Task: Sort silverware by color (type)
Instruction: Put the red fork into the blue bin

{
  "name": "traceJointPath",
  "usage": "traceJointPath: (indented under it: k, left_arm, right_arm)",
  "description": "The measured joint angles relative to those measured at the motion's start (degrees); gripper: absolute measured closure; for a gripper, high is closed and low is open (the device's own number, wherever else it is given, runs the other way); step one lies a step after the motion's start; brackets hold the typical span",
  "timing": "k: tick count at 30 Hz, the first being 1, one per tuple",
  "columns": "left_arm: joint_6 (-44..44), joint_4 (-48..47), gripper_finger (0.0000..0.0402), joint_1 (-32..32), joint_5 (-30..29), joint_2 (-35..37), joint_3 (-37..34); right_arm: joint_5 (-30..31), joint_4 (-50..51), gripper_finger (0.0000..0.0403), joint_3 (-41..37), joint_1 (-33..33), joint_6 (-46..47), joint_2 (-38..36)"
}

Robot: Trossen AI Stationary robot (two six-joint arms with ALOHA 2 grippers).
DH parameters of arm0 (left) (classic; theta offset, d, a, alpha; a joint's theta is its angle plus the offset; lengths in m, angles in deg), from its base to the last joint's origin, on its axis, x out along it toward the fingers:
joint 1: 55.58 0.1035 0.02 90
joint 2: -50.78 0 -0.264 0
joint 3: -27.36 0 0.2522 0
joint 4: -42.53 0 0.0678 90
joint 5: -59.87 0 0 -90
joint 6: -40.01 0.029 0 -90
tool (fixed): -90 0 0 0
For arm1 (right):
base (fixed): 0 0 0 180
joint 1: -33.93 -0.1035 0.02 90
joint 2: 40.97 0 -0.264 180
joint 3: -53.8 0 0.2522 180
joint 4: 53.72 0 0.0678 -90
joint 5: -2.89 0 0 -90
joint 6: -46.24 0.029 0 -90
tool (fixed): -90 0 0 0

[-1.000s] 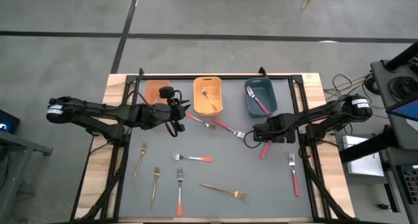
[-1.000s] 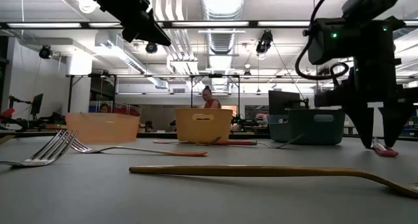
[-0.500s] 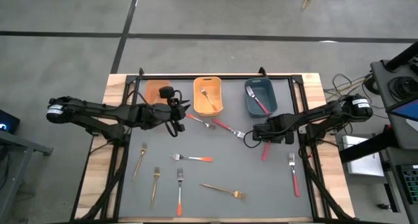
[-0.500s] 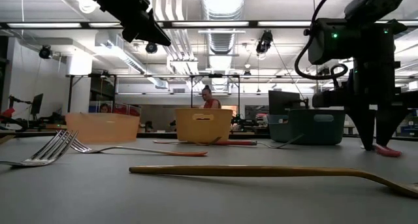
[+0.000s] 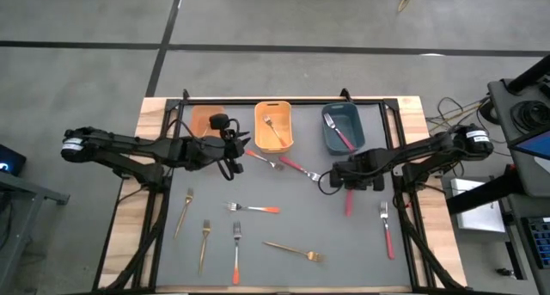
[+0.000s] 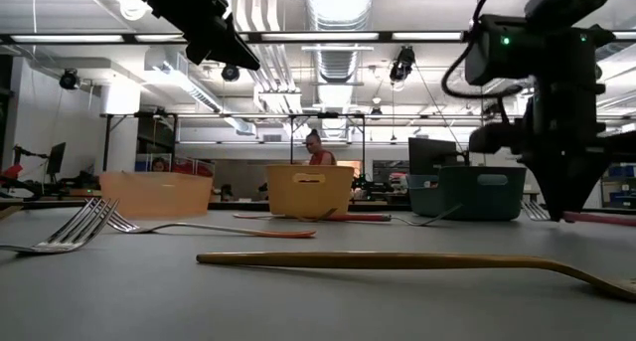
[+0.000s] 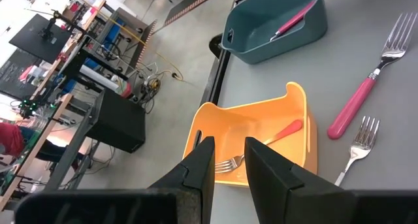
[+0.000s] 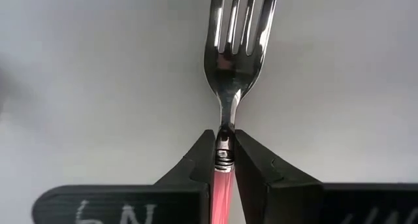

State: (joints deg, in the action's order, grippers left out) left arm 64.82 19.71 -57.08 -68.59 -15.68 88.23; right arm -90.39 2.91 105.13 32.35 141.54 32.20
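Note:
My right gripper (image 5: 348, 184) points down at the mat right of centre, shut on a pink-handled fork (image 5: 348, 204), which also shows in the low view (image 6: 599, 219). My left gripper (image 5: 234, 156) hovers by the orange bin (image 5: 273, 125). Its fingers stand slightly apart (image 7: 228, 162) with nothing between them. Other silverware lies flat on the grey mat: gold forks (image 5: 204, 243), orange-handled forks (image 5: 254, 209) and pink-handled forks (image 5: 387, 229). The orange bin and the blue bin (image 5: 343, 127) each hold a fork. My right gripper pinches the fork at its neck (image 8: 225, 129), where the silver stem meets the pink handle, between its two fingertips (image 8: 202, 152). The fingers come from above and lie across the fork. The fork lies about level; whether it is clear of the mat I cannot tell.
A third, paler orange bin (image 5: 206, 120) stands at the back left beside the other two. An orange-handled fork (image 5: 262, 160) and a pink-handled fork (image 5: 296, 168) lie between the two grippers. People show in the room beyond the table (image 6: 316, 147).
My right gripper has shut on the pink-handled fork's neck, its fingers wide apart a second ago. The fork's handle lay about level then too. The left arm has kept still.

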Motion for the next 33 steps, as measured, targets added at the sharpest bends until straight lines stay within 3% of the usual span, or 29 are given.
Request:
traceJointPath:
  k: [9, 13, 33]
  left_arm:
    - [0.0, 0.0, 0.0335, 0.0, 0.0, 0.0, 0.0]
    - [0.0, 0.0, 0.0335, 0.0, 0.0, 0.0, 0.0]
    - [0.0, 0.5, 0.0335, 0.0, 0.0, 0.0, 0.0]
  right_arm:
    - [-9.3, 0.1, 0.0377, 6.2, 0.0, -14.7, -0.3]
    - [-9.8, 0.2, 0.0377, 10.5, 0.0, -21.9, -0.3]
    - [2.1, 8.0, 0.0378, 29.4, 5.2, -36.5, -0.3]
